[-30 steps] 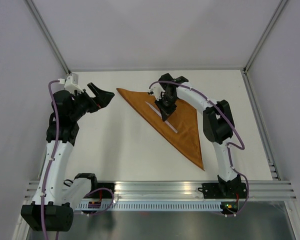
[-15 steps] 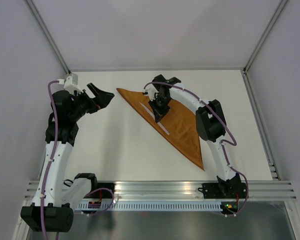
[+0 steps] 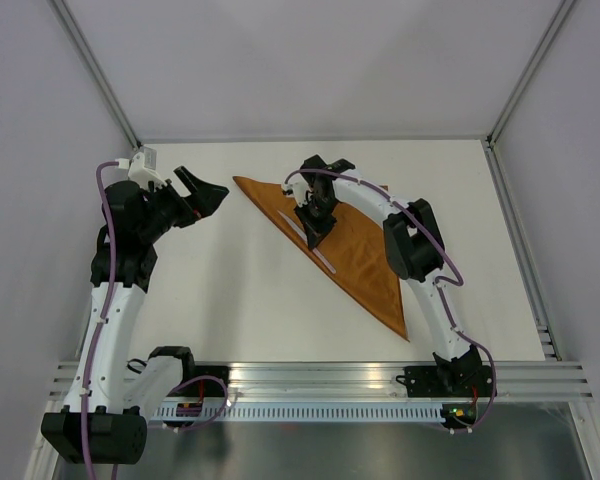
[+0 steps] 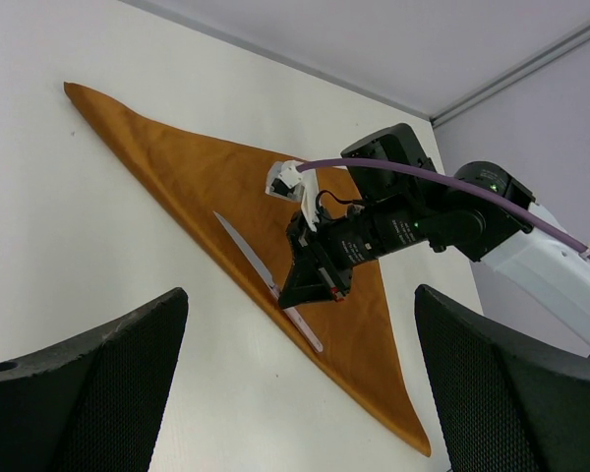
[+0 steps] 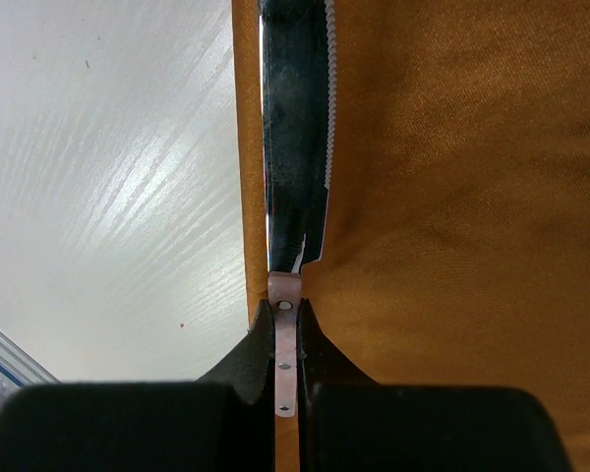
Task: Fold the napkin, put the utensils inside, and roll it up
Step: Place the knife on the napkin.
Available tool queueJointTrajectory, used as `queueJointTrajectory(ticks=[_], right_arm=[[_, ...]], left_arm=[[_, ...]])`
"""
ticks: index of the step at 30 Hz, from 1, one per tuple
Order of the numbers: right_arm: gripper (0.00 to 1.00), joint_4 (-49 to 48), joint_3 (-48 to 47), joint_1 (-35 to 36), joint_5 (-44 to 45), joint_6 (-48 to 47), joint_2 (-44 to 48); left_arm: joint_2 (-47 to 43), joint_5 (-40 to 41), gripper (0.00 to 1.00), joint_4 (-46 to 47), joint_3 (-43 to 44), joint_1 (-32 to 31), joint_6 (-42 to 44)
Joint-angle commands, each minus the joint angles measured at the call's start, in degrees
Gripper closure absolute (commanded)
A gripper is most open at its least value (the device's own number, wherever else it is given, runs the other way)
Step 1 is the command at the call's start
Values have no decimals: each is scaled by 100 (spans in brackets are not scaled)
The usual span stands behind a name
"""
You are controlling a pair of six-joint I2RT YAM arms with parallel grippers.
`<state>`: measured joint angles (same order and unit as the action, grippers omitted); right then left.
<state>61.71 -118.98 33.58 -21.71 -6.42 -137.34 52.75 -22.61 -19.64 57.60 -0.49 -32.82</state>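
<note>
White table bears one napkin, one knife clamped in right hand; left hand spread apart.

No readable text, label, brand, number or sign shows in any view

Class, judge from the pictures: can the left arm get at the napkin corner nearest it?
Probably yes. The open left gripper hangs beside that corner of the napkin, with only bare table between. The right gripper, shut on the knife, sits farther along, out of the way.
</note>
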Motion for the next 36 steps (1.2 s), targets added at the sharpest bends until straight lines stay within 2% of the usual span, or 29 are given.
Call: queueJointTrajectory(ticks=[1, 20, 26, 29, 36], right_arm=[[100, 148, -214, 34, 343, 430, -91], [97, 104, -266, 69, 475, 422, -267], [86, 130, -319, 78, 458, 422, -258], [76, 157, -398, 87, 458, 422, -258], [62, 218, -468, 87, 361, 422, -136]], left_arm=[[-19, 37, 0, -75, 207, -30, -84], [-72, 117, 0, -75, 102, -30, 39], [-72, 117, 0, -75, 93, -30, 65], [-81, 152, 0, -101, 102, -30, 100], [-81, 99, 0, -110, 119, -30, 153]])
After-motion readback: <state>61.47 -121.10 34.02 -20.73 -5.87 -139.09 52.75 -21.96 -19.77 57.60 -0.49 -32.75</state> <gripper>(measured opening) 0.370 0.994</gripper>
